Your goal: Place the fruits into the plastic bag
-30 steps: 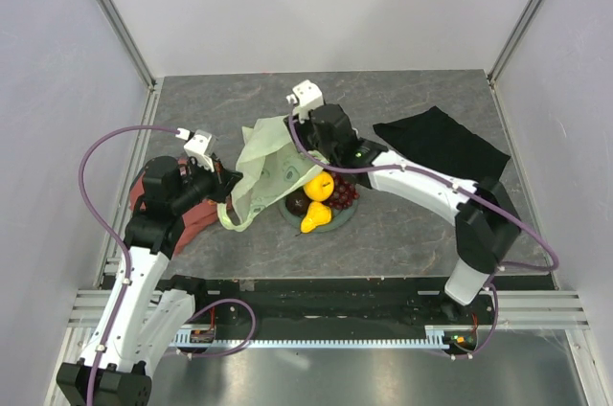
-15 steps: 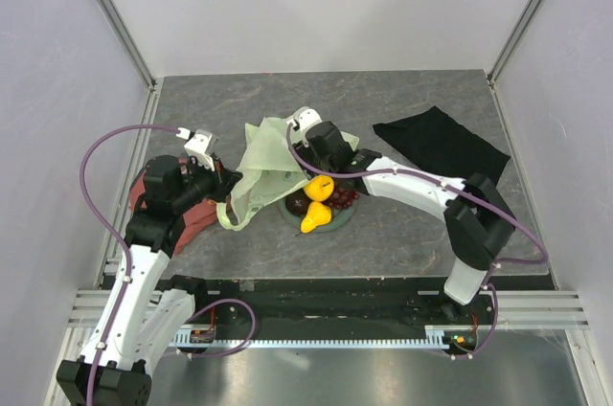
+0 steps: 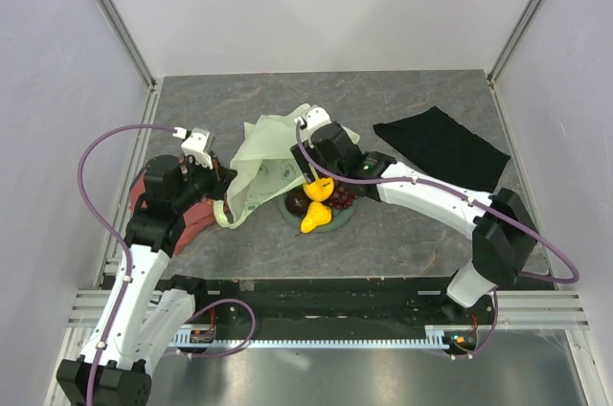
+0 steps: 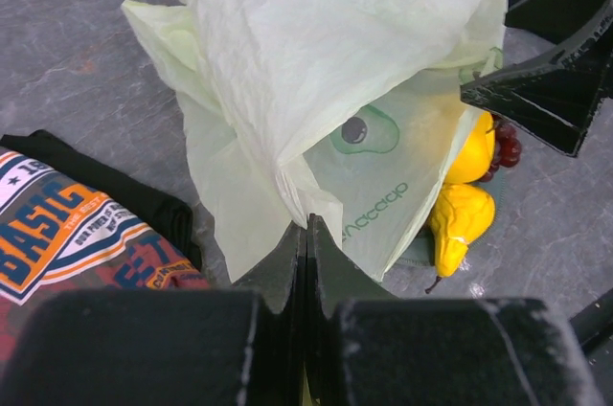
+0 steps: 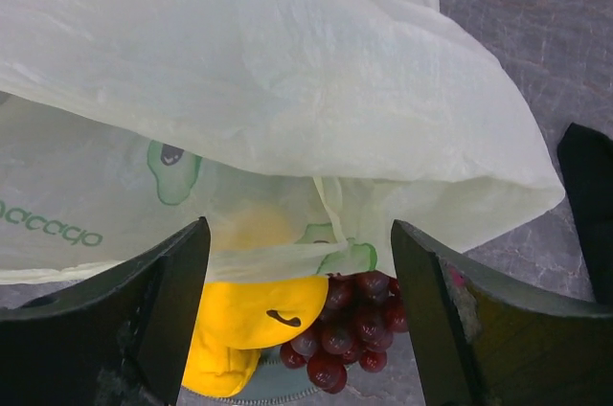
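The pale green plastic bag [image 3: 261, 152] lies crumpled left of the plate [image 3: 337, 218], its edge draped over the fruits. My left gripper [image 3: 228, 193] is shut on the bag's near edge [image 4: 316, 205]. My right gripper [image 3: 311, 174] is open above the fruits, with the bag's edge [image 5: 287, 100] hanging between its fingers. On the plate I see the yellow-orange round fruit [image 3: 319, 188], the yellow pear [image 3: 311, 218], the red grape bunch [image 3: 346, 197] and a dark plum [image 3: 296, 205]. The right wrist view shows the round fruit [image 5: 259, 312] and grapes [image 5: 356, 339]. The green oval fruit is hidden.
A red printed T-shirt [image 3: 192, 219] lies under my left arm and also shows in the left wrist view [image 4: 77, 234]. A black cloth [image 3: 442, 143] lies at the back right. The side walls stand close on both sides.
My right gripper has come down and nearer, over the fruits, and the bag's far edge now stands up higher around it. My left gripper has stayed shut on the bag.
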